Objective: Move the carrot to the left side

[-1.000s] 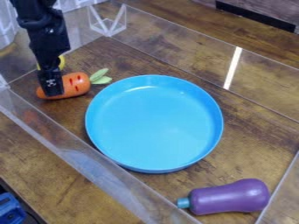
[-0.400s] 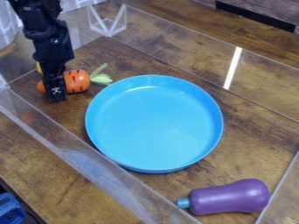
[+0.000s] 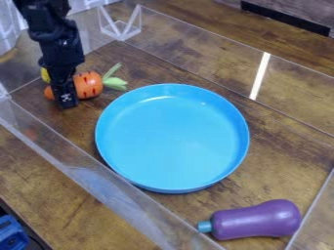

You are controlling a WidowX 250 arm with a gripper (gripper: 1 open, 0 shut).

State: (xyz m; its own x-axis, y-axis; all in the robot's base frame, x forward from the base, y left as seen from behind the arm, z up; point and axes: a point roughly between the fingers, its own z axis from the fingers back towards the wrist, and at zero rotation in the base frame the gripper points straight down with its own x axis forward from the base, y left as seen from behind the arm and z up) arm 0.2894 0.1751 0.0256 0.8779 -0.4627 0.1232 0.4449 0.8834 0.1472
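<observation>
The claw [image 3: 61,88] stands over the left end of the carrot [image 3: 81,86], its fingers pinching it.

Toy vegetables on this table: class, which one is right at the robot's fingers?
The orange carrot, left of the blue plate, with the black fingers down over its end. The purple eggplant lies far off, at the bottom right.

Orange carrot [image 3: 81,87] lying sideways, green top pointing right.
</observation>
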